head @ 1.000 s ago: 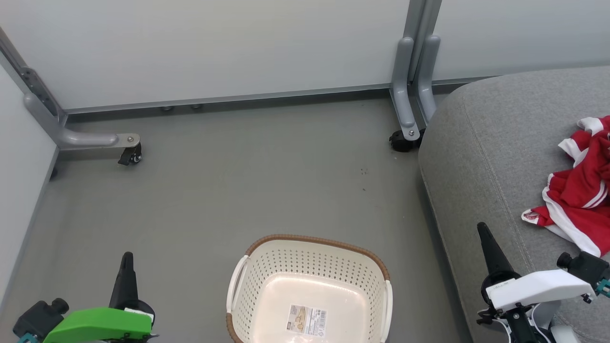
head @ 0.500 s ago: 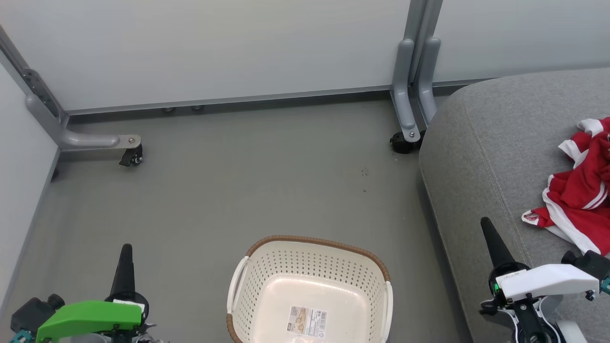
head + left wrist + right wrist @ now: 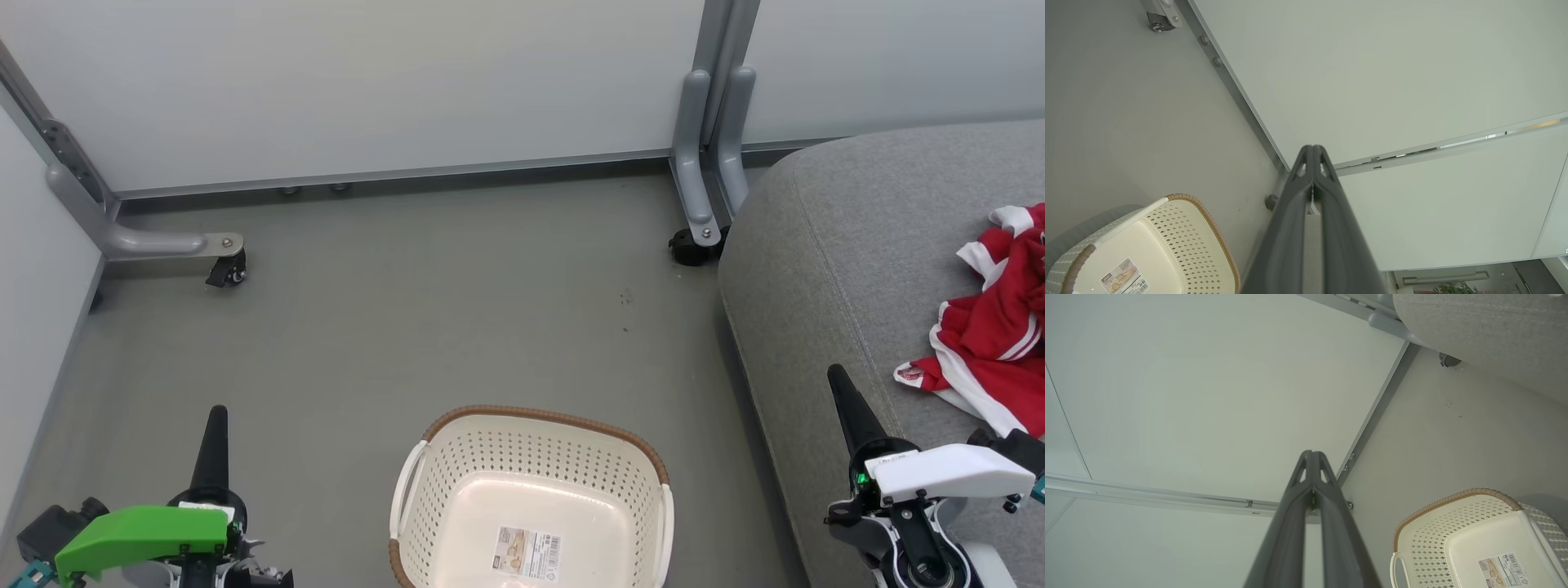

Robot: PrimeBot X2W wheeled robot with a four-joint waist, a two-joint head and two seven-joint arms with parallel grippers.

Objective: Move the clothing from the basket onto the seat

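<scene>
Head view shows me the basket [image 3: 531,445] holding just a paper label [image 3: 526,551], the clothing [image 3: 992,343] lying on the seat [image 3: 833,245], and my left gripper [image 3: 216,415] and right gripper [image 3: 836,377] fully closed on nothing.

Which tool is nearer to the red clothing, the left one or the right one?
Right. The right tool is at the sofa edge, just left of the clothing. The left tool is far away, over the floor beyond the basket.
</scene>
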